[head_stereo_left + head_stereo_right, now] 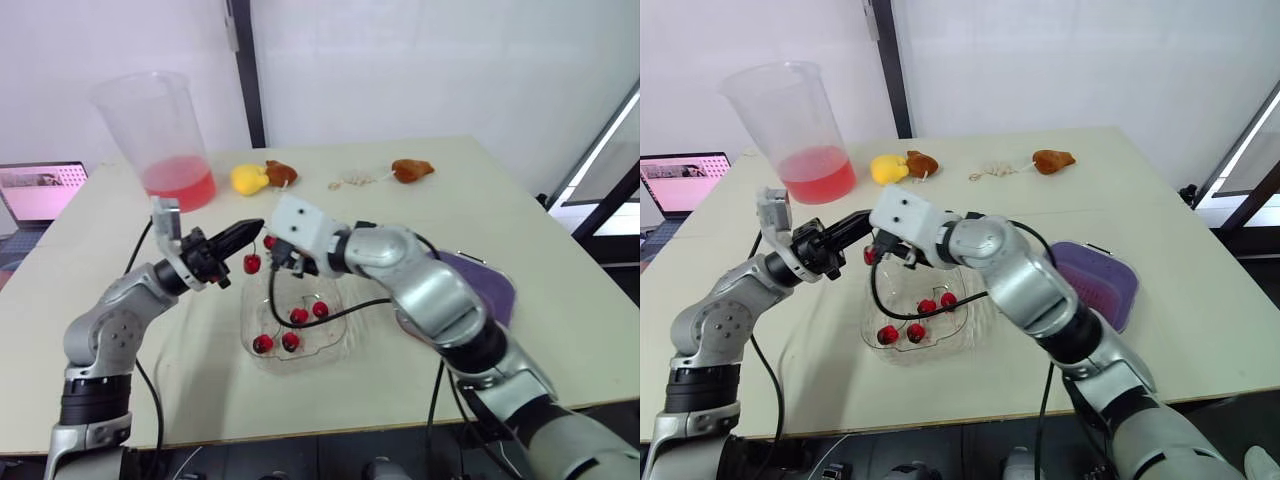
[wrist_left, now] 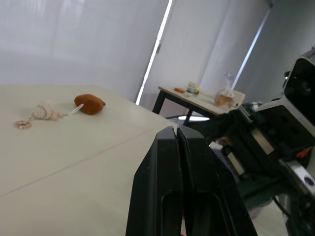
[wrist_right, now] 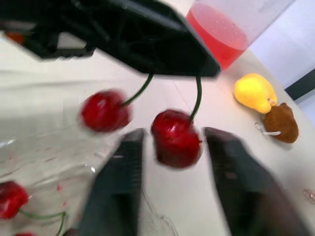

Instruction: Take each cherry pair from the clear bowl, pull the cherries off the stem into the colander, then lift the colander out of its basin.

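My left gripper (image 1: 255, 229) is shut on the green stem of a cherry pair (image 1: 252, 263), holding it above the far left rim of the clear bowl (image 1: 345, 345). In the right wrist view the two red cherries (image 3: 176, 137) hang under the left gripper's black fingers (image 3: 138, 37). My right gripper (image 3: 174, 132) is open, with one finger on each side of the nearer cherry and a gap on both sides. Several more cherries (image 1: 290, 340) lie in the bowl. The purple colander (image 1: 1095, 280) sits to the right, partly hidden behind my right arm.
A large clear beaker with red liquid (image 1: 165, 130) stands at the back left. A yellow toy (image 1: 248, 179), two brown toys (image 1: 411, 169) and a shell keychain (image 1: 352, 181) lie along the far side of the table. A laptop (image 1: 40, 190) sits off the left edge.
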Controlling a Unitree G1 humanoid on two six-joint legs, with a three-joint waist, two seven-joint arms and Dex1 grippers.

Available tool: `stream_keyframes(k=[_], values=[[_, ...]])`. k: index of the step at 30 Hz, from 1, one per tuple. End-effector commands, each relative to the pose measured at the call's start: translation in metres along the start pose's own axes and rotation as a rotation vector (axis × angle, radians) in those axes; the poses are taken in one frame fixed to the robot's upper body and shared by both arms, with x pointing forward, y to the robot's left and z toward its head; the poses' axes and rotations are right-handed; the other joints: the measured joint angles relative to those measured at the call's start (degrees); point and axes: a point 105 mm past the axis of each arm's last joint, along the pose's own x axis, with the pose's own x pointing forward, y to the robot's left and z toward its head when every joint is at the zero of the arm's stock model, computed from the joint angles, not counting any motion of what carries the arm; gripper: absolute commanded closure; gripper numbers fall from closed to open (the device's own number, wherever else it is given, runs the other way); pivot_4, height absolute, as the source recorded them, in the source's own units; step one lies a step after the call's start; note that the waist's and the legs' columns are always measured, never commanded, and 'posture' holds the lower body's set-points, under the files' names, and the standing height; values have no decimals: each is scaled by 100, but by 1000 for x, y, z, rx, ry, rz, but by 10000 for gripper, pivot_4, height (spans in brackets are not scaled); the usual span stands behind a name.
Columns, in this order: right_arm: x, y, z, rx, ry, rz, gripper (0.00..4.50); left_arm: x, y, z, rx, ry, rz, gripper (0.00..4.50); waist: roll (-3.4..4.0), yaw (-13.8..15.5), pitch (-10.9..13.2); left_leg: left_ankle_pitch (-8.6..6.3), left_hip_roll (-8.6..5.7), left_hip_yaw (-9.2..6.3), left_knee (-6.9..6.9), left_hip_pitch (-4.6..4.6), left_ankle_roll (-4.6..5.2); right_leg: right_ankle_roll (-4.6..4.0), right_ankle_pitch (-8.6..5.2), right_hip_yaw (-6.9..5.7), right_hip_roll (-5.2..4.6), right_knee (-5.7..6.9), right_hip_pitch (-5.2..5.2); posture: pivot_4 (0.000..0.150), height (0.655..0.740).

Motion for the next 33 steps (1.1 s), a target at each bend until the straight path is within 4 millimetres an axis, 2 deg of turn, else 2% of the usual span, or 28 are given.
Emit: stream_keyframes(k=[1, 4, 9, 13, 25, 28, 30, 33], values=[[-24, 3, 10, 46, -88, 80, 9666, 3, -4, 14, 57, -14, -42, 45000, 0, 8, 0, 0, 1, -1, 0, 0, 0, 0, 0, -1, 1, 0, 0, 1500, 7400], [-45, 0, 16, 198, -262, 138, 9666, 6, -9, 13, 58, 10, -96, 45000, -6, 21, -2, 0, 3, -2, -2, 1, 0, 0, 0, -1, 2, -1, 2, 1500, 7400], [-59, 1, 16, 473, -362, 273, 9666, 9, -22, 12, 56, 61, -215, 45000, -3, 21, -1, 1, 2, -2, 1, 1, -2, 0, 0, -1, 1, 0, 4, 1500, 7400], [-50, -8, 8, 518, -361, 224, 9666, 15, -33, 11, 33, 80, -297, 45000, -3, 16, -1, 1, 2, -2, 0, 2, -2, 0, 0, -1, 1, 1, 3, 1500, 7400], [-34, -3, -10, 512, -291, 219, 9666, 22, -40, 12, 40, 85, -333, 45000, -3, 16, -1, 2, 2, -1, 1, 2, -3, 0, 0, 0, 0, 1, 3, 1500, 7400], [-33, -5, -11, 529, -303, 206, 17885, 22, -42, 12, 34, 85, -341, 45000, -3, 16, -1, 2, 2, -1, 1, 2, -3, 0, 0, -1, 0, 1, 3, 1500, 7400], [-33, -5, -11, 531, -305, 210, 26732, 22, -43, 12, 34, 86, -342, 45000, -3, 16, -1, 2, 2, -1, 1, 2, -3, 0, 0, 0, 0, 1, 3, 1500, 7400], [-33, -4, -12, 529, -300, 217, 26732, 22, -44, 12, 34, 86, -342, 45000, -3, 16, -1, 2, 2, -1, 1, 2, -3, 0, 0, -1, 0, 1, 3, 1500, 7400]])
